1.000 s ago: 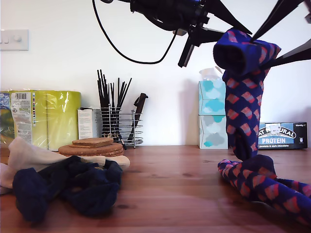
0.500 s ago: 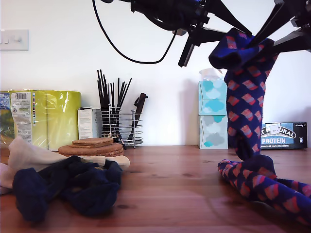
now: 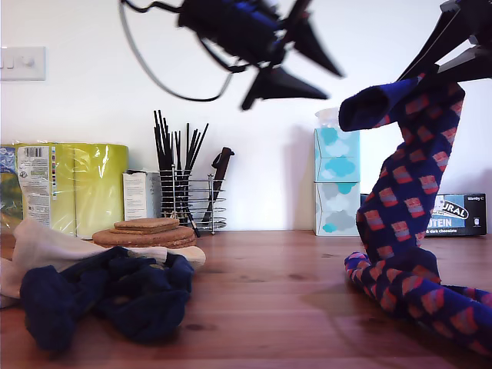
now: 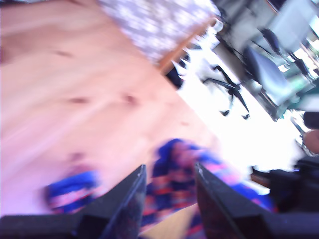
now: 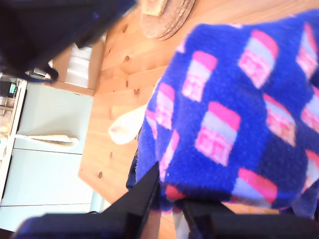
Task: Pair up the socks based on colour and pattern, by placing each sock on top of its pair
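Observation:
A blue sock with red-pink checks (image 3: 403,192) hangs from my second gripper (image 3: 450,73) at the top of the exterior view's right. Its foot rests on a matching check sock (image 3: 430,300) lying on the table. The second wrist view shows the second gripper (image 5: 169,199) shut on this sock (image 5: 239,114). High in the middle of the exterior view is my first gripper (image 3: 334,84), blurred, open and holding nothing. Its own view shows the first gripper (image 4: 169,169) above the check socks (image 4: 174,181). Dark navy socks (image 3: 108,296) and pale socks (image 3: 46,246) lie at the exterior view's left.
Round cork coasters (image 3: 146,231) are stacked behind the pale socks. Along the back wall stand yellow-green rolls (image 3: 77,184), a wire rack of black utensils (image 3: 184,192), stacked tissue boxes (image 3: 336,184) and a protein bar box (image 3: 457,214). The wooden table (image 3: 269,284) runs across the view.
My first gripper has come off the hanging sock's top and swung toward the exterior view's left. The second gripper kept the sock and shifted right; the cuff now flops sideways.

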### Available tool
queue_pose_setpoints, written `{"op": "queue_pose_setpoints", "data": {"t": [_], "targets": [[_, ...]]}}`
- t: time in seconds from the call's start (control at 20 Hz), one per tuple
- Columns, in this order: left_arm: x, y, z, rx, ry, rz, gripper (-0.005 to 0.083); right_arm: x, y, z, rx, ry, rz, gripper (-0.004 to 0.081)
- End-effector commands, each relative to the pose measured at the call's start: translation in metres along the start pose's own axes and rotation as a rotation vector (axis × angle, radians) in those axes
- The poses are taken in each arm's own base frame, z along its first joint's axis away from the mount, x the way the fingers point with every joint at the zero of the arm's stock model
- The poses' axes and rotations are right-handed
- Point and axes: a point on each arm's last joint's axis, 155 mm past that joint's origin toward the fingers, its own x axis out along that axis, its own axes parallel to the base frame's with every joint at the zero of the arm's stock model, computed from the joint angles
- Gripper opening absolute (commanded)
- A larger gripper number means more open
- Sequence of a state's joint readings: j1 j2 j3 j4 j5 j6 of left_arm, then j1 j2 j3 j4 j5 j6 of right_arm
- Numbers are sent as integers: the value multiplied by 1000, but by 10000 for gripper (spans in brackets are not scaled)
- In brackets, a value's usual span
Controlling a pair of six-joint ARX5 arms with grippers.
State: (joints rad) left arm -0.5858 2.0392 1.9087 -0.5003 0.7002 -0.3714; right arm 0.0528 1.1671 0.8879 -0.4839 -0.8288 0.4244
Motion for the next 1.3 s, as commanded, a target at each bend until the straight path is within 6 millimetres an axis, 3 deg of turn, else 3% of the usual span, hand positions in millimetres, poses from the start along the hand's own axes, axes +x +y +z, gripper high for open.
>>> {"op": "queue_pose_setpoints", "data": {"t": [0.0, 0.15, 0.25, 0.5, 0.75, 1.0, 1.25], "targets": [[-29, -15, 8, 55, -14, -2, -21, -2, 3, 0, -16, -9, 11, -13], [-63, -6, -1, 217, 18, 171, -22, -3, 11, 4, -46, -20, 48, -13], [-78, -12, -9, 299, 44, 257, -22, -5, 20, 8, -64, -23, 76, -13], [-91, -37, -14, 379, 45, 281, -22, -17, 44, 12, -100, -31, 124, -13], [-107, -35, -25, 410, 17, 324, -22, -28, 43, 4, -171, -48, 67, -13], [-120, -4, -81, 415, -20, 377, -22, -33, 45, -2, -185, -46, 53, -13], [-130, 21, -137, 372, -66, 405, -22, -54, 59, -28, -118, -20, 45, -13]]}}
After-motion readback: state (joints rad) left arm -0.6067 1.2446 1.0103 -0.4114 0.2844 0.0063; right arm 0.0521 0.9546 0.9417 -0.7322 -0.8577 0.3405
